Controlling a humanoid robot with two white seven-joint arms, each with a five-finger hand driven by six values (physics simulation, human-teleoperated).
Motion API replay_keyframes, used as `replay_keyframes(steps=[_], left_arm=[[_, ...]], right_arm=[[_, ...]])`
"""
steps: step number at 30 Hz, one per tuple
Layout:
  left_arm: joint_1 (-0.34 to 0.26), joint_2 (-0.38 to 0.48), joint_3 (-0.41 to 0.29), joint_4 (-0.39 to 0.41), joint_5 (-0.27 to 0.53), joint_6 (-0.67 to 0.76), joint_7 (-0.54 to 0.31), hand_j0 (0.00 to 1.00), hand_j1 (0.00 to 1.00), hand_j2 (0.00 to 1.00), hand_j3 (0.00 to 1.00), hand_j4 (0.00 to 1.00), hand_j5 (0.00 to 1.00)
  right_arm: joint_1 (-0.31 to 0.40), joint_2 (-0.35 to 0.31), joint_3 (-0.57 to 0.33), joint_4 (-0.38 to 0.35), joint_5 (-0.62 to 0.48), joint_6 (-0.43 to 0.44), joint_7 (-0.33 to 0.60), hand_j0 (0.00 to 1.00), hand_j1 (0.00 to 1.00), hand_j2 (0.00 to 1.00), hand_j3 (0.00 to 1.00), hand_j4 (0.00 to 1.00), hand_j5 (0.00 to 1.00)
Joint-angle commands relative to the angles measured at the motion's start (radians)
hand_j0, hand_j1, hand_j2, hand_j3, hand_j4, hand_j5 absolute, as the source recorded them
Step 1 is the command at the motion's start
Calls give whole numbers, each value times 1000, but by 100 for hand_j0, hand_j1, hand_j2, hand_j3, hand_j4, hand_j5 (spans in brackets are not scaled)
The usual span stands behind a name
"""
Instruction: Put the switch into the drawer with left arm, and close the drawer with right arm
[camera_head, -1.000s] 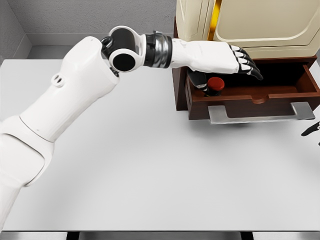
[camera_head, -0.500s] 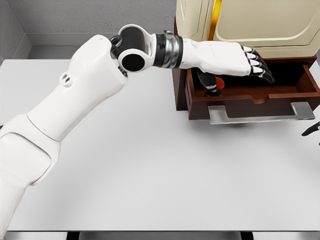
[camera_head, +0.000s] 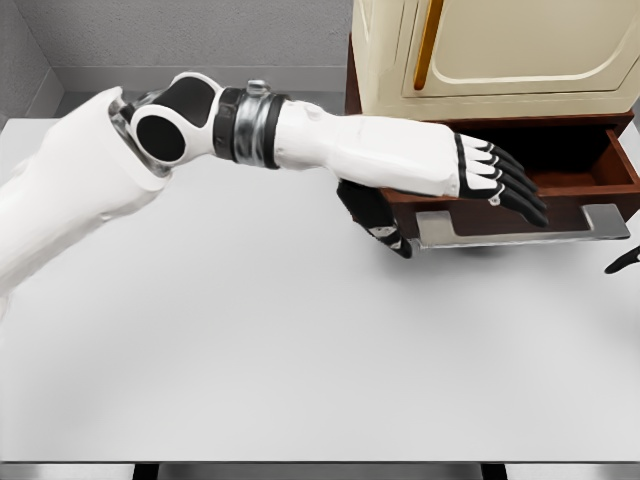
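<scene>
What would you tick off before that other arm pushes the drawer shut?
1. Drawer open, ready to push: ok.
2. Switch inside the drawer: cannot tell, the forearm hides that corner.
3. Left hand empty, fingers spread: ok.
4. Left hand clear of the drawer: not ok, it lies across the front.
5. Handle reachable: ok on its right end.
6. Right hand ready: cannot tell, only fingertips show at the edge.

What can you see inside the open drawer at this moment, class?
Inside the drawer only bare brown floor and walls show at its right end. The left hand, fingers spread, hangs over the rest and covers it, so whether the switch lies there cannot be seen.
</scene>
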Motion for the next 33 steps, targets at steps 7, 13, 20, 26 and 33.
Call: replay_keyframes(steps=[7,13,20,26,33], left_arm=[[-68,171,-162,-102,420,285,0,100,100,100,100,100,100],[-84,174,-139,-89,550,498,0,100,100,100,100,100,100],[-95,153,-142,-157,519,768,234,100,100,100,100,100,100],[-95,156,-158,-155,530,807,229,100,100,100,100,100,100],[-74,151,-199,-155,533,825,234,100,100,100,100,100,100]], right_arm=[[-3,35,-12,0,-7,3,0,61,61,61,61,61,61],[-21,104,-14,0,-9,3,0,61,61,61,61,61,61],[-23,101,-17,0,-9,3,0,61,61,61,61,61,61],[-23,99,-32,0,-45,3,0,62,62,62,62,62,62],[-23,93,-33,0,-64,3,0,62,62,62,62,62,62]])
